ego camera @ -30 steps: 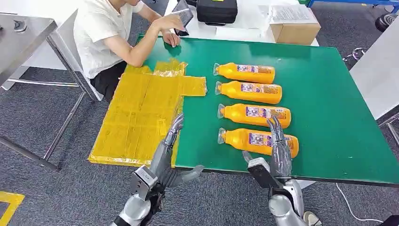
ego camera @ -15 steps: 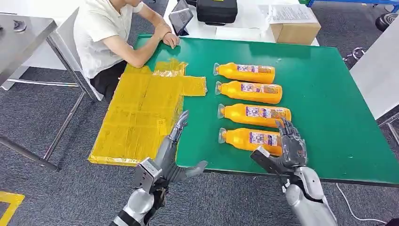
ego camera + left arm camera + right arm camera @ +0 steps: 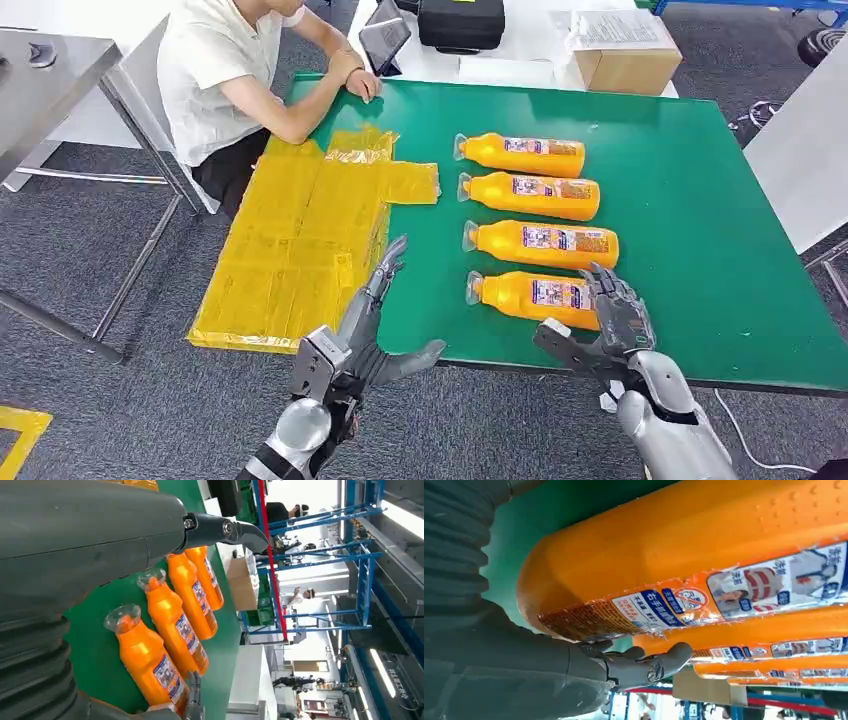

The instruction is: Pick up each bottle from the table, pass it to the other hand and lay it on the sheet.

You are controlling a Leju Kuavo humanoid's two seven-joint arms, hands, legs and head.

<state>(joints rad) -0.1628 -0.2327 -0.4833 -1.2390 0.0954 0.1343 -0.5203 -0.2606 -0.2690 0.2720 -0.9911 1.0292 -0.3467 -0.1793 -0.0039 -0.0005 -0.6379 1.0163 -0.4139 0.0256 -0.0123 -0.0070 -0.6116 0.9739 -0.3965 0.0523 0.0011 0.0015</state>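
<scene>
Head view, right hand (image 3: 618,318): fingers curl over the base end of the nearest bottle (image 3: 535,296), which lies on the green table (image 3: 700,220).
Left hand (image 3: 372,320): spread, empty, beside the yellow sheet (image 3: 300,240).

orange bottles (image 3: 528,224) (blue-and-white labels) on a green table (image 3: 700,220); yellow sheet (image 3: 300,250).

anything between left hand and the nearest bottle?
Nothing. In the head view, bare green table separates the left hand from the nearest bottle. The right hand is at that bottle's far end.
</scene>
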